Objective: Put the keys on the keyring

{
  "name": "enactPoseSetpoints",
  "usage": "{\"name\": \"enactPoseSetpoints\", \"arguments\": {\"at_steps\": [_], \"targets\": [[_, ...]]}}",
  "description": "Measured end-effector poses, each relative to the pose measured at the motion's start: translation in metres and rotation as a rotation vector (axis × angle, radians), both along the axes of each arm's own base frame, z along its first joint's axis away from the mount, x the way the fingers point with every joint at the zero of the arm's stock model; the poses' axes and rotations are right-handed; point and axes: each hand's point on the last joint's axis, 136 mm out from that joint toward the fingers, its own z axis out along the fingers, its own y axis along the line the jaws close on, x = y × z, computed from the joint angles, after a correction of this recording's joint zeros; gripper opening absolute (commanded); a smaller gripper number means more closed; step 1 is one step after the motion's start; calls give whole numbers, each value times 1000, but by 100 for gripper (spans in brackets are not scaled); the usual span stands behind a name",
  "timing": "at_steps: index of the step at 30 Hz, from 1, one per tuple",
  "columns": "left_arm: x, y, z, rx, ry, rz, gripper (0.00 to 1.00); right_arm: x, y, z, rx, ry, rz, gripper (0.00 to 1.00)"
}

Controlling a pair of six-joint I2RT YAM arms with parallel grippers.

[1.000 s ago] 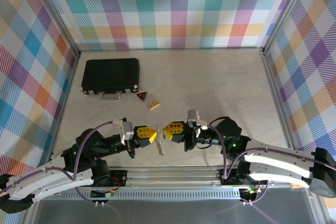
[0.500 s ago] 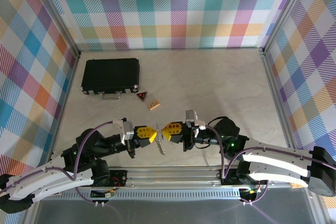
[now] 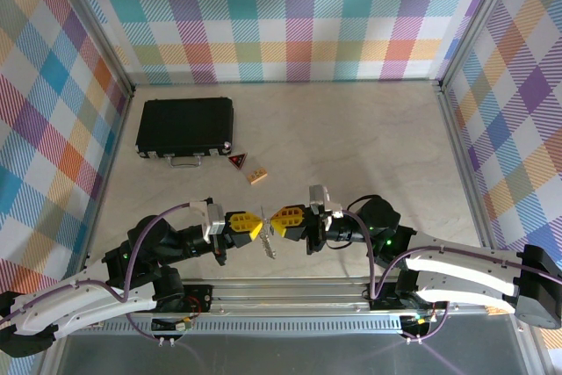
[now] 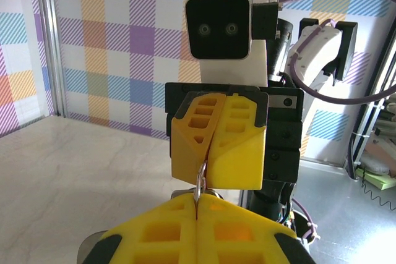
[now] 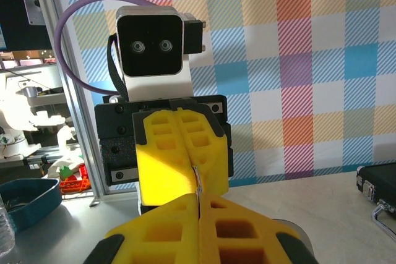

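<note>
Left claw (image 3: 257, 224) and right claw (image 3: 277, 218) both clamped tip-to-tip on the keys (image 3: 267, 241); slight pinch could slip, dropping them onto the bench (image 3: 369, 138).

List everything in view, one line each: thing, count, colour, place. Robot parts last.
case: one, black, far left of the table
tag: one, red-and-black triangle, right of the case's handle
wooden block: one, tan, beside the tag
keys: one bunch, silver, hanging between the gripper tips
table: one, pale marbled
walls: three, multicoloured check
left gripper: one, yellow, shut on the keys' wire loop
right gripper: one, yellow, shut on that loop
</note>
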Motion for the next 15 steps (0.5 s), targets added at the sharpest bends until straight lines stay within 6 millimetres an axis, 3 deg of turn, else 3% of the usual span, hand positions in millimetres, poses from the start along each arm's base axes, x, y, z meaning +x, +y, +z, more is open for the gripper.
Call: {"name": "enactPoseSetpoints", "arguments": {"at_steps": [7, 15], "targets": [[0, -1, -7, 27, 12, 0, 0, -2, 2, -3, -30, -17, 9, 0], [0, 0, -1, 23, 10, -1, 0, -4, 4, 1, -44, -51, 19, 0]]}}
